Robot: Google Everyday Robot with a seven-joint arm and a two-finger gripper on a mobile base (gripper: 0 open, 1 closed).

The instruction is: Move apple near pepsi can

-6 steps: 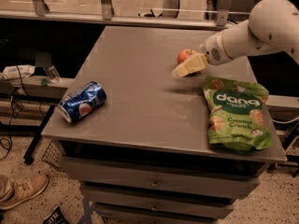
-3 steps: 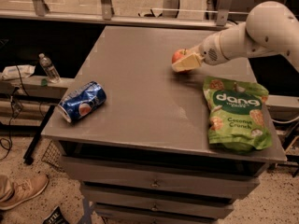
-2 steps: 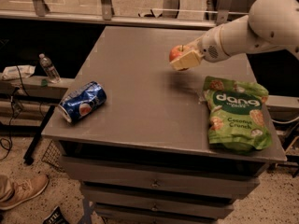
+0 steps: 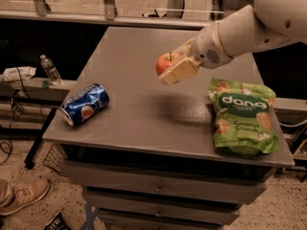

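The red-orange apple (image 4: pixel 164 63) with a short stem is held in my gripper (image 4: pixel 173 67), lifted above the middle of the grey table (image 4: pixel 139 114). The gripper's cream fingers (image 4: pixel 177 72) are shut around the apple's right side. The white arm reaches in from the upper right. The blue dented pepsi can (image 4: pixel 85 104) lies on its side near the table's front left corner, well to the left of and below the apple.
A green Dang coconut crunch bag (image 4: pixel 242 116) lies at the table's right front. A clear water bottle (image 4: pixel 50 70) stands on a shelf left of the table. Cables and a shoe (image 4: pixel 24 195) are on the floor at left. Drawers sit under the tabletop.
The gripper has lifted the apple off the table and carried it to the left, toward the table's middle. The can and the bag have not moved.
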